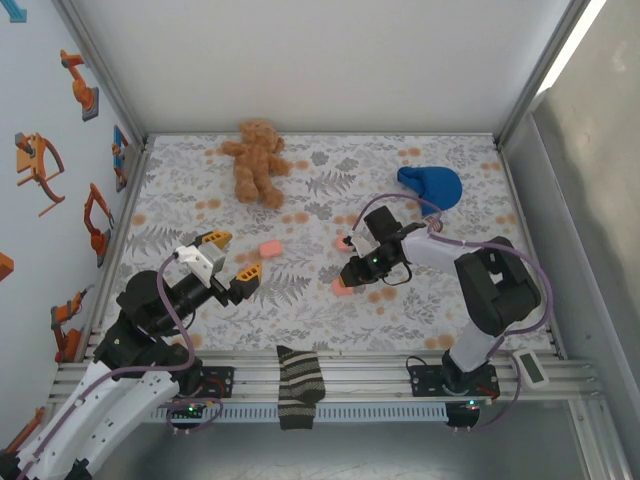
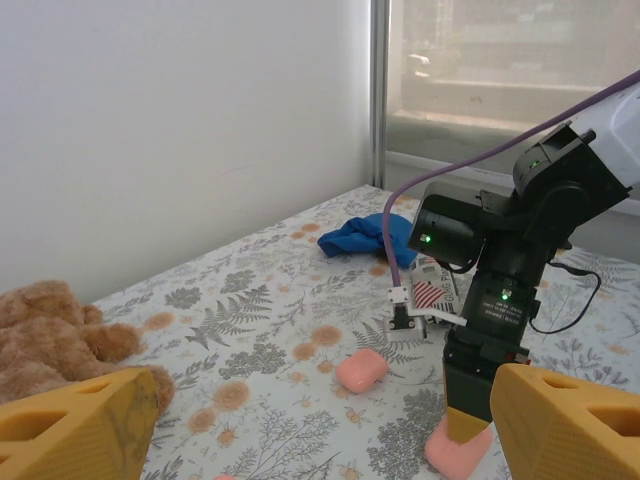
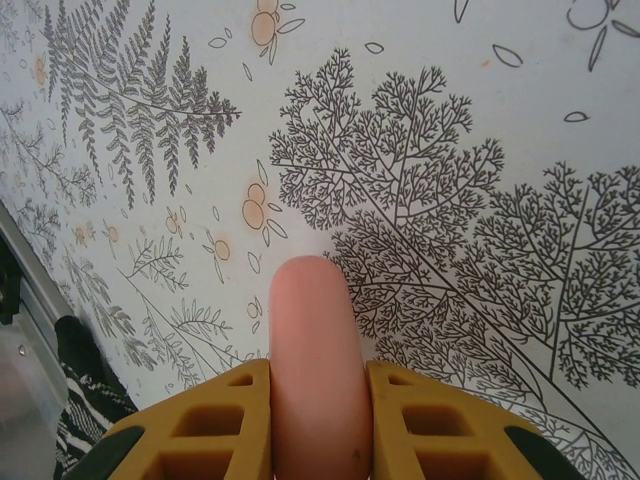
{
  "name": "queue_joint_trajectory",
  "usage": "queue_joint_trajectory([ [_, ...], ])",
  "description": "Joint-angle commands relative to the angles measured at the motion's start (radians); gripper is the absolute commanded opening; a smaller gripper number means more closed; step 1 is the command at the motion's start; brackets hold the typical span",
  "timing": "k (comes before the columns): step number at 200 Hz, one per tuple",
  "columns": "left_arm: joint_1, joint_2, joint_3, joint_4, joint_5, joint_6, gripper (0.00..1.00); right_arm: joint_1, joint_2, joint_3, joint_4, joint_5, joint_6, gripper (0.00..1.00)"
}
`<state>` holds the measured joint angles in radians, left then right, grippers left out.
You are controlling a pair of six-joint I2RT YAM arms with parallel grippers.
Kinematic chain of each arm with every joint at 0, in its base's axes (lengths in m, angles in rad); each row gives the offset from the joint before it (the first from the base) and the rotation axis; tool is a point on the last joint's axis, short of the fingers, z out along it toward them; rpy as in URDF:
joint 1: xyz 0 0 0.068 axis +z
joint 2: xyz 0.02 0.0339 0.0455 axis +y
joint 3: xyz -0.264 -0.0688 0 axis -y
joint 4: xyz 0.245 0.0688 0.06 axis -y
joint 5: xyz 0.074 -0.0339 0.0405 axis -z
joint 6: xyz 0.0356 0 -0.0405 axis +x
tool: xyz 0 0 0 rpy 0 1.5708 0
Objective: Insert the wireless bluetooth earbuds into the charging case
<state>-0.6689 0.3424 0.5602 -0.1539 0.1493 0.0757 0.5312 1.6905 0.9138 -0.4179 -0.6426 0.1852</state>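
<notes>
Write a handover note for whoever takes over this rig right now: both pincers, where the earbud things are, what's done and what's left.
Left pincer: open, holding nothing, raised over the near left of the table.
Right pincer: shut on a pink case, pointing down at the table right of centre.
Second pink case: lying free on the table between the two arms, looks closed.
Done: one case is grasped.
Left: put the earbuds into a case. The earbuds are too small for me to place, and I cannot tell if the held case is open.
</notes>
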Motion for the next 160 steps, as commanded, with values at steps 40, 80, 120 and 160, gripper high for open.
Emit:
queue_joint_trajectory([
  [40,0.001,0.020,-0.017,0.035,-0.008,0.023,0.87,-0.013,0.000,0.010,-0.015,0.072,0.006,0.27],
  [80,0.002,0.042,-0.011,0.040,-0.018,0.024,0.87,-0.017,-0.049,0.022,-0.069,0.138,-0.022,0.39],
  [120,0.003,0.057,-0.006,0.044,-0.062,0.015,0.87,-0.026,-0.113,0.038,-0.122,0.209,-0.046,0.48],
  [160,0.003,0.054,-0.004,0.014,-0.169,-0.012,0.89,-0.026,-0.201,0.084,-0.158,0.234,-0.090,0.50],
])
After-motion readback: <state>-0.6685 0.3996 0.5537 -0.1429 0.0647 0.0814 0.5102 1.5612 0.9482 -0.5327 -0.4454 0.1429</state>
